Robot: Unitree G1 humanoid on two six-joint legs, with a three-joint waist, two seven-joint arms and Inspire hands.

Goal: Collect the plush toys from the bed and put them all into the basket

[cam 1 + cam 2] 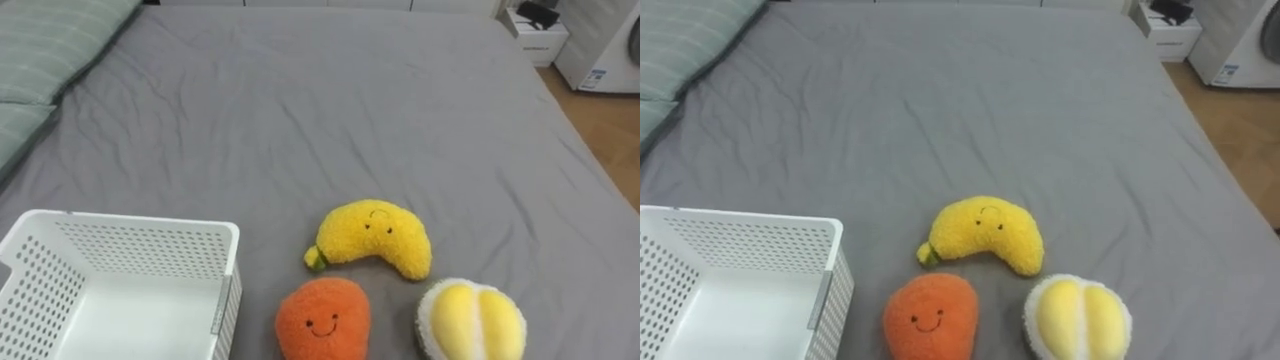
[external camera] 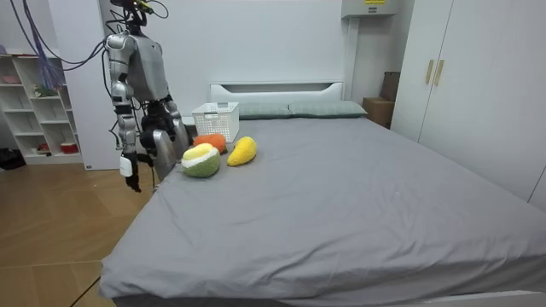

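Note:
Three plush toys lie on the grey bed (image 1: pixel 300 120) near its close edge. A yellow banana toy (image 1: pixel 375 238) with a smiling face sits furthest in. An orange round toy (image 1: pixel 323 318) lies in front of it, and a white-and-yellow fruit toy (image 1: pixel 472 322) is to its right. A white perforated basket (image 1: pixel 140 222) stands on the bed to their left, with nothing in it. In the room view I stand at the bedside beside the toys (image 2: pixel 205 158), my right hand (image 2: pixel 130 166) hanging low at my side, away from them.
Green striped pillows (image 1: pixel 45 50) lie at the bed's far left. Beyond the far right corner stand a white nightstand (image 1: pixel 535 38) and a white appliance (image 1: pixel 605 45) on the wooden floor. A white shelf (image 2: pixel 34 102) stands behind me, and wardrobes (image 2: pixel 461 77) across the bed.

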